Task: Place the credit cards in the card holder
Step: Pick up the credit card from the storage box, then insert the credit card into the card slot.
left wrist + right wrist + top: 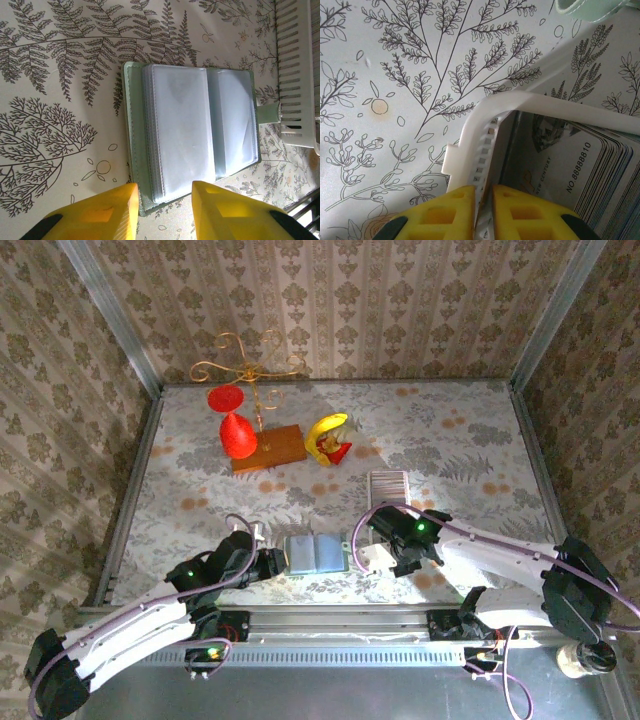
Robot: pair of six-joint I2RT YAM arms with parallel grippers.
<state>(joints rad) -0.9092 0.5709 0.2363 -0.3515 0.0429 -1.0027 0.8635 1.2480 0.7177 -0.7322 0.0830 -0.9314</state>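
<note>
Nearest me, my left gripper [165,186] has its fingers [107,210] apart, straddling the near end of the card holder [180,130]; I cannot tell whether they touch it. The card holder lies open on the table [470,440], bluish sleeves up. Just to its right, my right gripper [483,190] has its fingers closing on a card in a white rack [530,102]. The credit cards [600,170] sit overlapped inside that rack. Farther back stand a red ornament [237,435], a wooden block [280,448] and a yellow toy [327,435].
</note>
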